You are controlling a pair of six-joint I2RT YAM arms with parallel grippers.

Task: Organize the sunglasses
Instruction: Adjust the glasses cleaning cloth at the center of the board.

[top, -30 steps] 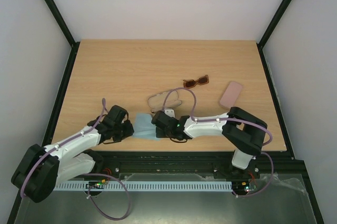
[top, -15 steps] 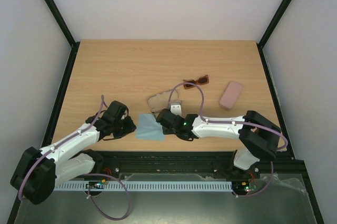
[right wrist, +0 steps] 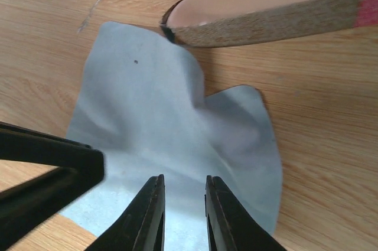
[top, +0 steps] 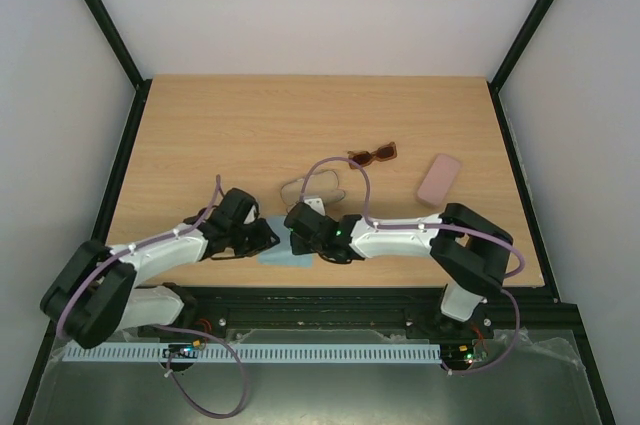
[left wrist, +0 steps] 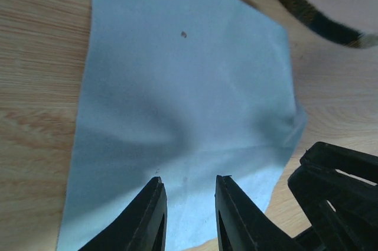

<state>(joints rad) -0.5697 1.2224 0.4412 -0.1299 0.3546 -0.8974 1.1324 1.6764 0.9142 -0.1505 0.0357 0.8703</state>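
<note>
Left arm swung right: left gripper (left wrist: pixel 188 191) and right gripper (right wrist: pixel 183 185) now crowd blue cloth (left wrist: pixel 177 85), jaws of each narrowly parted, pinching nothing. Reddish-brown sunglasses (top: pixel 372 154) sit farther back on bench (top: pixel 250 125), apart from both grippers. Risk: grippers collide over cloth, or dragged cloth bunches and snags brown case (right wrist: pixel 266 15).

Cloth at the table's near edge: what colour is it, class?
The cloth is pale blue, clearest in the left wrist view.

Wooden table (top: pixel 250 115) between plain white walls (top: pixel 320 5).
</note>
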